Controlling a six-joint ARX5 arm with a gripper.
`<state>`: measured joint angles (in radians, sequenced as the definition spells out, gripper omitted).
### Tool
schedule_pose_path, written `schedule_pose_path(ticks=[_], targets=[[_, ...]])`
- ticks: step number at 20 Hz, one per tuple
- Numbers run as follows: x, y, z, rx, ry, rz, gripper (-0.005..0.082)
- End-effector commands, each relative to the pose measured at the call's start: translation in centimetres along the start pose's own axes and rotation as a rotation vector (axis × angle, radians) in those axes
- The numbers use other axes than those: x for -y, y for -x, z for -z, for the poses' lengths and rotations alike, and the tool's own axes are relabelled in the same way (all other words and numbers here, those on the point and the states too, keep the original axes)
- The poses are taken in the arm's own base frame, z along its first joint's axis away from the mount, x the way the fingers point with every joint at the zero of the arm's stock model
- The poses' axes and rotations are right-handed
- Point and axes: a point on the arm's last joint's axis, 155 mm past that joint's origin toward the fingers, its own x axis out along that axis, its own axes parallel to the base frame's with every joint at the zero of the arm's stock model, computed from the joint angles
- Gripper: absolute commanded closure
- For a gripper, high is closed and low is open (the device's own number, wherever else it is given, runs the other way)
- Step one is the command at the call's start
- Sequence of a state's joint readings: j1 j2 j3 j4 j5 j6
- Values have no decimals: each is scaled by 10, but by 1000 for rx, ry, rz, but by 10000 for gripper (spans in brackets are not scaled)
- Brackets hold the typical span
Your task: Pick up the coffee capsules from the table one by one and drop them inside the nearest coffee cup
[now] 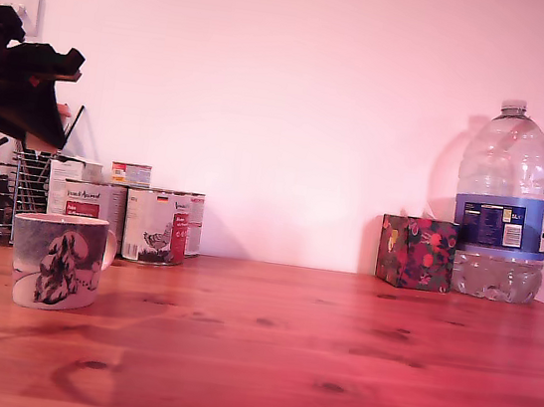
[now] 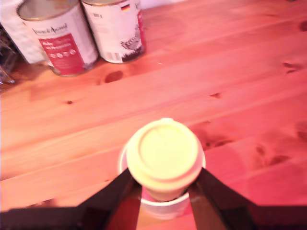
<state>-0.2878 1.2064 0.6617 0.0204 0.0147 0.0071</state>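
Capsule (image 2: 163,160): small cream pod, held between our two dark fingers (image 2: 120,191), which are clenched on its tapered body just under the rim. We judge it very light, thin-walled and stiff enough for a modest squeeze, smooth and a little slippery; a hard squeeze could dent it. The best hold looks to be across the taper below the flange, so the rim acts as a stop.

Orientation: the wide flat rim faces the wrist camera, narrow end slanting down. The long axis is tilted well off vertical.

Directly beneath it a white round rim (image 2: 165,208) shows; we take this for the coffee cup (image 1: 56,260). Whether the pod tip is inside the mouth or just above, we cannot tell.

In the exterior view the cup stands toward the counter's (image 1: 331,362) left end, handle to that view's right, the arm (image 1: 17,80) dark above it. Labelled tin cans (image 1: 154,225) stand behind, near the back edge.
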Motion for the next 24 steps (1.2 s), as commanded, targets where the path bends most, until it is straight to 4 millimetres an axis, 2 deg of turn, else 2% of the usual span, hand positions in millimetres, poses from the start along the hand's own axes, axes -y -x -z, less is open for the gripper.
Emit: schedule_pose_path(ticks=[1,5,12,20,24], targets=[[2,-1,9,-18,-14,6,662],[-1,-11,24,-105,-9,1,662],[-4,-36,34,-250,-10,-1,662],[-20,-44,29,-379,20,-29,662],[-21,-46,36,-456,44,-32,659]])
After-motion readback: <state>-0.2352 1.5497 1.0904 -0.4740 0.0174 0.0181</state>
